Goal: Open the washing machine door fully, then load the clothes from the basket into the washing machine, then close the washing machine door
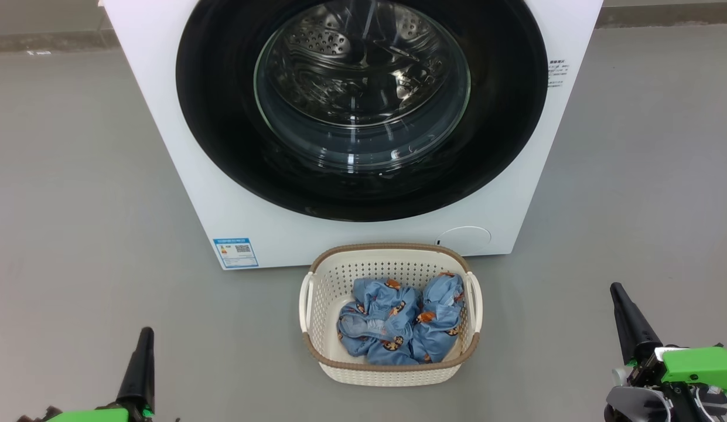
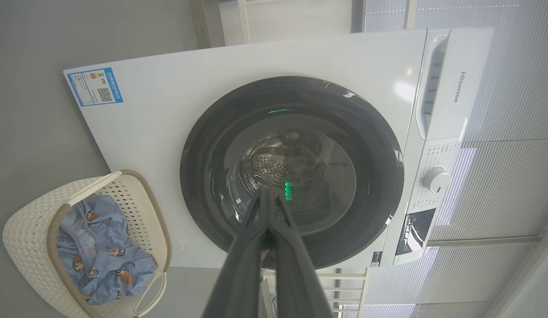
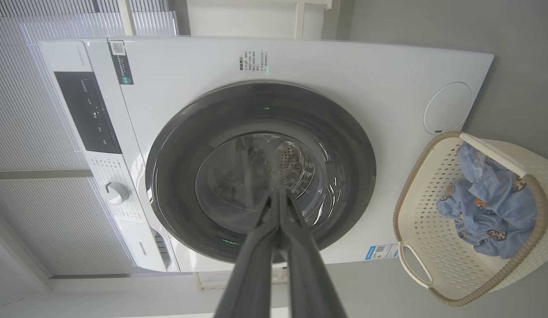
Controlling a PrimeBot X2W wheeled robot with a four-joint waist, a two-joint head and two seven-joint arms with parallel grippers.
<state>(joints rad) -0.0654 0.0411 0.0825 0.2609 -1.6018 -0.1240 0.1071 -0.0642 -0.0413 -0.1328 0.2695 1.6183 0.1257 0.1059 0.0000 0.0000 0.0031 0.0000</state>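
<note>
The white washing machine [image 1: 181, 176] stands ahead with its round black-rimmed door [image 1: 222, 135] closed flat against the front, the steel drum visible through the glass. On the floor just in front sits the cream basket [image 1: 392, 375] holding crumpled light blue clothes [image 1: 398, 322] with orange figures. My left gripper [image 1: 145, 335] is low at the left, shut and empty, well clear of the basket. My right gripper [image 1: 618, 290] is low at the right, also shut and empty. Both wrist views look at the closed door [image 2: 203, 168] [image 3: 168, 176] past touching fingertips.
Grey floor [image 1: 76, 205] surrounds the machine and basket on both sides. A blue label [image 1: 235, 252] and a round white flap [image 1: 464, 240] sit low on the machine's front. The control panel with a knob [image 2: 436, 179] and slatted blinds [image 3: 35, 110] show in the wrist views.
</note>
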